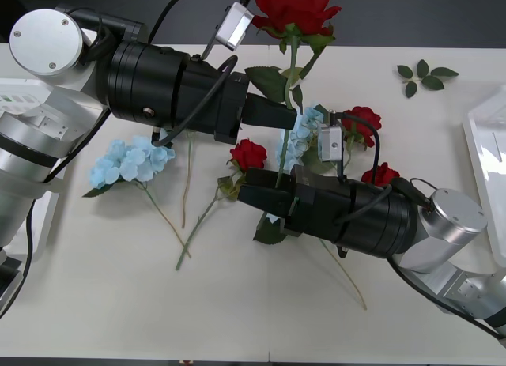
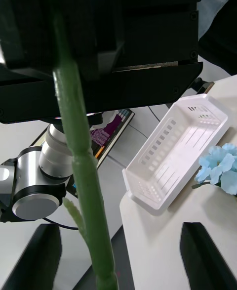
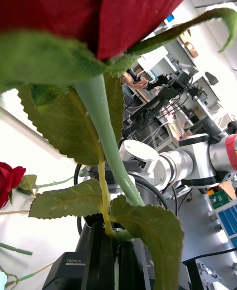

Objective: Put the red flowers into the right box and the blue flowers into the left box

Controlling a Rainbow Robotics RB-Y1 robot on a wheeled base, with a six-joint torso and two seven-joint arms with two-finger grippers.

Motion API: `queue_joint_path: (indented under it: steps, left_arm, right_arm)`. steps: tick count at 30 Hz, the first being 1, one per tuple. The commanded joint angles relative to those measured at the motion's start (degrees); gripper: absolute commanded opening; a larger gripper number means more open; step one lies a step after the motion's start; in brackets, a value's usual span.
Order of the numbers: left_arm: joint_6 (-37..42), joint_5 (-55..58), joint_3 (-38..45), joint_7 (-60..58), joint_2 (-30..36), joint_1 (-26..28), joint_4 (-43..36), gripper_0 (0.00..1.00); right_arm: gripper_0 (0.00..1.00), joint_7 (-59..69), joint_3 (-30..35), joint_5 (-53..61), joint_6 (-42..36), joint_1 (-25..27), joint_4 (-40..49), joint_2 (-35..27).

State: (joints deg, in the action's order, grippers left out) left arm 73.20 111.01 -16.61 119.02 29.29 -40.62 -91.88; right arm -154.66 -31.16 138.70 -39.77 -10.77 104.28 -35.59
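Raised red rose (image 1: pixel 294 9): deep red bloom w/ layered petals, serrated green leaves, long thin green stem (image 1: pixel 288 137) hanging upright above tabletop (image 1: pixel 95 287).

L gripper (image 1: pixel 286 115) comes in from the left, level, clamped on upper stem under the leaves. R gripper (image 1: pixel 273 194) reaches from lower right, level, open and closing on same stem lower down.

Other red flowers: (image 1: pixel 248 154), (image 1: pixel 362 121), (image 1: pixel 380 175) lie on tabletop. Blue flowers, fluffy pale clusters: (image 1: pixel 130 160) left of centre, (image 1: pixel 304 133) partly behind the grippers. Left box (image 2: pixel 175 149), white slotted plastic, at table edge; right box (image 1: pixel 484 145) at right edge. Loose leaf sprig (image 1: pixel 423 73) far right.
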Motion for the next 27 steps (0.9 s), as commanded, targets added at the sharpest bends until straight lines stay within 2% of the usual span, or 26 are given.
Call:
queue_joint_path:
  steps: [1, 13, 15, 17, 18, 19, 20, 27]
  left_arm:
    - [0.27, 0.79, 0.79, 1.92, 0.33, -1.92, -1.2, 0.0]
    - [0.27, 0.79, 0.79, 1.92, 0.33, -1.92, -1.2, 0.0]
    - [0.27, 0.79, 0.79, 1.92, 0.33, -1.92, -1.2, 0.03]
    - [0.27, 0.79, 0.79, 1.92, 0.33, -1.92, -1.2, 0.59]
    - [0.27, 0.79, 0.79, 1.92, 0.33, -1.92, -1.2, 0.84]
    - [0.27, 0.79, 0.79, 1.92, 0.33, -1.92, -1.2, 0.93]
    - [0.27, 0.79, 0.79, 1.92, 0.33, -1.92, -1.2, 1.0]
    - [0.27, 0.79, 0.79, 1.92, 0.33, -1.92, -1.2, 1.0]
  right_arm:
    - [0.0, -0.34, 0.31, -0.01, 0.14, -1.01, 1.54, 0.34]
    - [0.0, -0.34, 0.31, -0.01, 1.37, -1.18, 1.54, 0.96]
    - [0.0, -0.34, 0.4, -0.01, 1.37, -1.27, 1.54, 0.78]
    - [0.0, -0.34, 0.4, 0.08, 1.37, -1.27, 1.54, 0.61]
    - [0.0, -0.34, 0.4, 0.08, 1.37, -1.27, 1.54, 0.52]
    - [0.0, -0.34, 0.4, 0.08, 1.37, -1.27, 1.54, 0.43]
    - [0.0, -0.34, 0.49, 0.08, 1.37, -1.36, 1.54, 0.34]
    - [0.0, -0.34, 0.75, 0.25, 1.63, -1.54, 1.54, -0.36]
